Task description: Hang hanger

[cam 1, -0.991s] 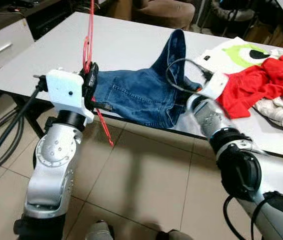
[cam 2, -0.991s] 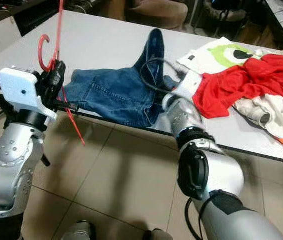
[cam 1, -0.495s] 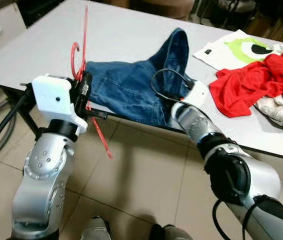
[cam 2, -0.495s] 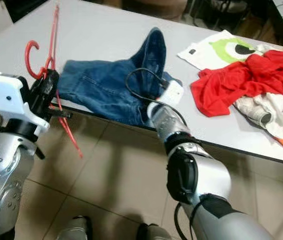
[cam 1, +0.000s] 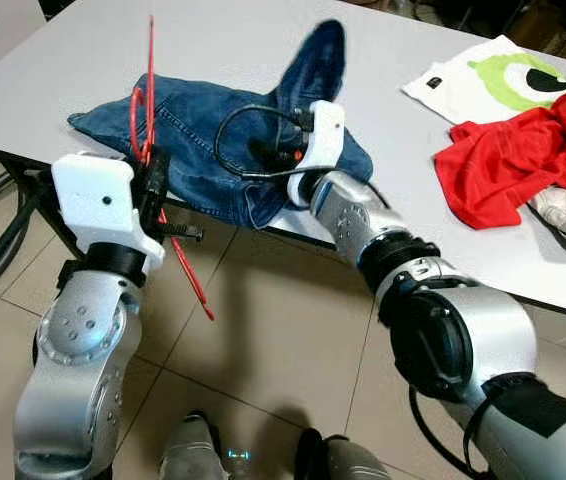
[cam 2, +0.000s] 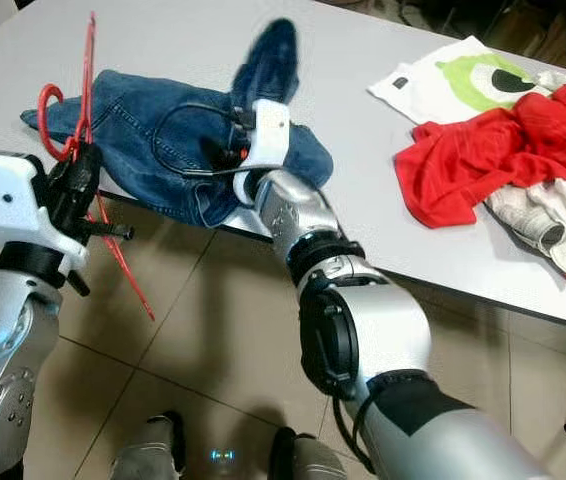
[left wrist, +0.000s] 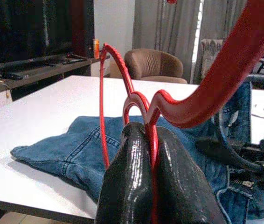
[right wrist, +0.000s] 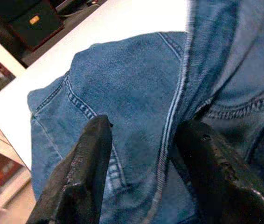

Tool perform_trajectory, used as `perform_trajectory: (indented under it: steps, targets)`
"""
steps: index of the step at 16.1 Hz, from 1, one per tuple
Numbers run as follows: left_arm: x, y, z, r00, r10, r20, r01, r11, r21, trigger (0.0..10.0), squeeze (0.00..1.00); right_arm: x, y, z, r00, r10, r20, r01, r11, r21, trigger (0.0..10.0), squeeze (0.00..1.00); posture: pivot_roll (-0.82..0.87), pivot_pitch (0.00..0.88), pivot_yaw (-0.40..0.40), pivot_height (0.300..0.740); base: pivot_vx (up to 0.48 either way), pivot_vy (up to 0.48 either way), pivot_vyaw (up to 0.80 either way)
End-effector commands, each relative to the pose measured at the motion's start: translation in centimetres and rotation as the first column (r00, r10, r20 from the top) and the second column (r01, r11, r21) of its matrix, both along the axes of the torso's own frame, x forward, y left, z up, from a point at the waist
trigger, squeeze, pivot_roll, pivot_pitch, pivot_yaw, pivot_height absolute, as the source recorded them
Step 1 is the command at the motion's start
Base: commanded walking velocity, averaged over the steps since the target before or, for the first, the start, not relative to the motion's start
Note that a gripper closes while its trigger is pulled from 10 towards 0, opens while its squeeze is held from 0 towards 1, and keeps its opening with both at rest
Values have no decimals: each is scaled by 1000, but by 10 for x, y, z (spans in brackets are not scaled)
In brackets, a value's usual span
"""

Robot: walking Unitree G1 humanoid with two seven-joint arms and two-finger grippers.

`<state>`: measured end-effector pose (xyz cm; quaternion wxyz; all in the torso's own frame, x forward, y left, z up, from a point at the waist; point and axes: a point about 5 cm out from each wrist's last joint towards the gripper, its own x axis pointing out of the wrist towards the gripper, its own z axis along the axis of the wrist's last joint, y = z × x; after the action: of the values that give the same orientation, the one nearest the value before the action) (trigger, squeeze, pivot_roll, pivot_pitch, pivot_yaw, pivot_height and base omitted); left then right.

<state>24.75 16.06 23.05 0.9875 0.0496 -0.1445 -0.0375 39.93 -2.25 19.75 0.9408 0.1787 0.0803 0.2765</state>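
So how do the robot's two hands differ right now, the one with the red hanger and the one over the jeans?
The left hand has its two black fingers shut on the thin red plastic hanger, held beside the table edge. The right hand has its fingers spread open, holding nothing, reaching over the blue denim jeans on the white table. The left points forward, about level; the right stretches forward. Both have long black fingers on silver arms.

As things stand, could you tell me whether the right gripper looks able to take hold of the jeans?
Probably yes. The right gripper is open right over the jeans at the table's near edge, denim between its fingers and nothing in the way. The left gripper is busy, shut on the red hanger.
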Motion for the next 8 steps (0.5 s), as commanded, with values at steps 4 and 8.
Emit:
perform_trajectory:
  steps: [4, 8]
  targets:
    - [9, -7, -2, 999, -33, 2, 33, 999, -9, 10000, 0, 10, -36, 42, 903, -139, 407, 208, 969, -130, 10000, 0, 245, 162, -96, 740, 0, 0, 0]
    - [22, 7, -42, 991, -3, -134, -6, 998, -66, 10000, 0, -36, -71, 25, 689, -338, 641, 462, 886, -29, 10000, 0, 163, 121, -59, 740, 0, 0, 0]
